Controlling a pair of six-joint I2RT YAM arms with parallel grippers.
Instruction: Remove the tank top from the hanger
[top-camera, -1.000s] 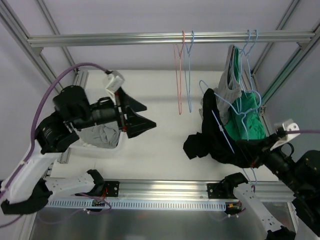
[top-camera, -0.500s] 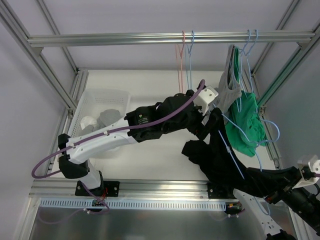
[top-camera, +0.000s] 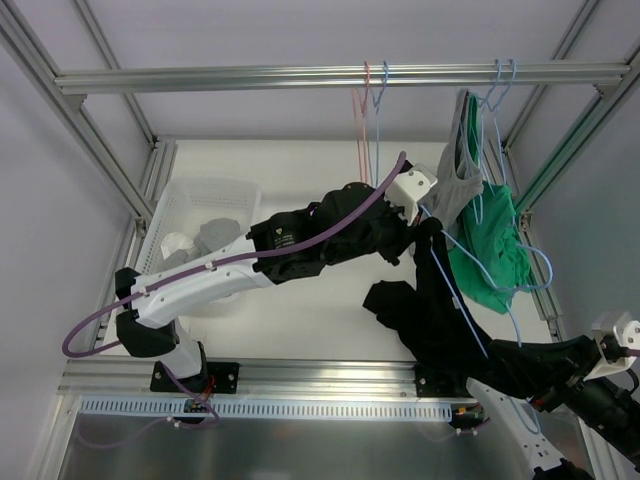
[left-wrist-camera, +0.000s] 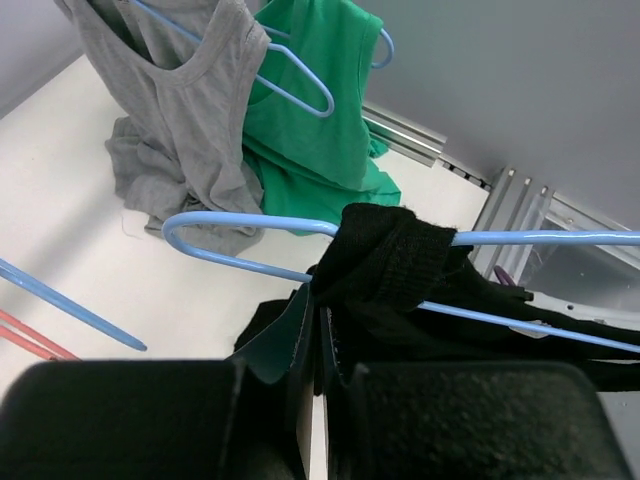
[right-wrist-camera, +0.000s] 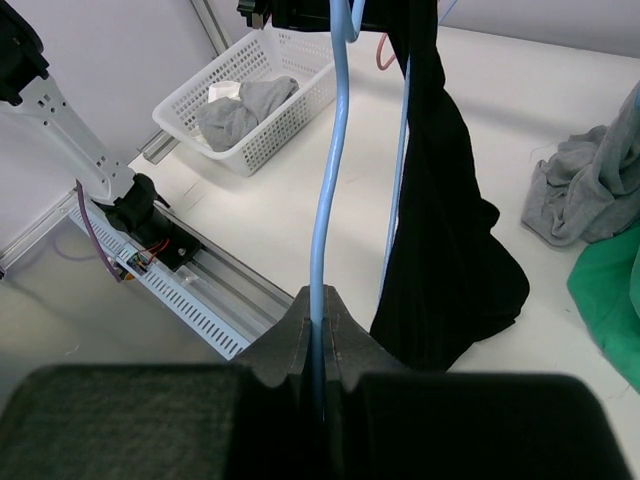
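The stripping step is under way, with the garment partly worked off, by my reading. The right gripper (right-wrist-camera: 318, 322) is clamping its jaws shut on the wire of the blue hanger (right-wrist-camera: 330, 180) and is holding it up off the worktop (top-camera: 310, 310). The black tank top (right-wrist-camera: 445, 270) is hanging from that hanger. Most of its body is drooping below the wire, and its hem is trailing toward the worktop under the hanger.

The left gripper (left-wrist-camera: 318, 330) is reaching in at the far shoulder of the hanger. Its jaws are pressing together on black fabric right under the wire. One strap (left-wrist-camera: 385, 265) is looping over both runs of the wire just above the jaws, so it is not yet free.

The next move, as I judge it, is calling for the left arm to draw the pinched strap outward along the hanger's shoulder and past its rounded end, while the right arm is holding the hanger steady or tilting that end down. The pull needs to run along the wire, not across it, or the strap is likely to snag.

A grey top (left-wrist-camera: 180, 130) and a green top (left-wrist-camera: 310, 120) are hanging just behind the hanger, near enough to catch.
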